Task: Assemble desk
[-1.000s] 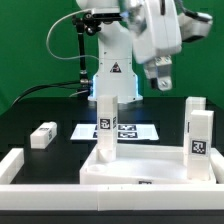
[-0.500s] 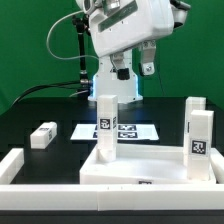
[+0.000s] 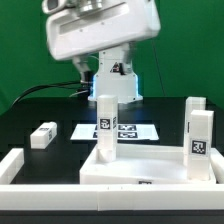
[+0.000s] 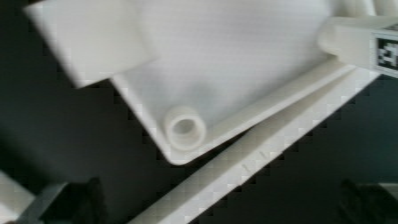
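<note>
The desk's white rimmed tabletop lies at the front of the table. Three white tagged legs stand upright on it, one at its left back corner and two at its right. A fourth leg lies loose on the black table to the left. In the wrist view I look down on a corner of the tabletop with a round hole, and a tagged leg beside it. My gripper is open and empty high above; its dark fingers show at both edges.
The marker board lies flat behind the tabletop. A long white border bar runs along the front left, and one also crosses the wrist view. The arm's white wrist housing fills the top of the exterior view, before the robot base.
The arm's hand has swung from the exterior view's upper right to the upper left and come closer to the camera. The desk parts have not moved.
</note>
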`<state>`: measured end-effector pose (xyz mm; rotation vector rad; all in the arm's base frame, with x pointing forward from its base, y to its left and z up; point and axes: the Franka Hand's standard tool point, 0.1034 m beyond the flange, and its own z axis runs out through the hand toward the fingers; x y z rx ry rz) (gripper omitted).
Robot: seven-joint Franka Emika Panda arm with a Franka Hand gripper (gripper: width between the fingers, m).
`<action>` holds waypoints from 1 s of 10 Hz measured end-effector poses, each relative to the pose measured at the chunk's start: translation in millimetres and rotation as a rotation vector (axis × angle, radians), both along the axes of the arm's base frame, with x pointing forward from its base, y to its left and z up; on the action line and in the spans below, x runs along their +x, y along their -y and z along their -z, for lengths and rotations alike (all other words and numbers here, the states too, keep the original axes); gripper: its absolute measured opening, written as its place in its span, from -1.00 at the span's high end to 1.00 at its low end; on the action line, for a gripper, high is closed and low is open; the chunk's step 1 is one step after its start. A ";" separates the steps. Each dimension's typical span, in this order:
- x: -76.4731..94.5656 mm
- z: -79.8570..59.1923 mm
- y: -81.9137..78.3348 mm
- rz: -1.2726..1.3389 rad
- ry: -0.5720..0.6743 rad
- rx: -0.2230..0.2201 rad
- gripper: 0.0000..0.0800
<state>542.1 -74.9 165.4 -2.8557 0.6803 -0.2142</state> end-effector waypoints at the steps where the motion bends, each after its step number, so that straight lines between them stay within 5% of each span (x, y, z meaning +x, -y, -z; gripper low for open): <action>1: -15.5 11.6 24.9 -0.102 0.005 -0.017 -0.62; 4: -30.4 37.1 67.2 -0.299 -0.012 -0.068 -0.62; 6: -27.9 44.9 69.3 -0.350 -0.016 -0.080 -0.62; 8: -30.9 47.0 66.3 -0.354 -0.047 -0.058 -0.62; 9: -36.5 50.6 64.8 -0.381 -0.152 -0.012 -0.62; 10: -43.3 63.1 78.7 -0.381 -0.229 0.019 -0.62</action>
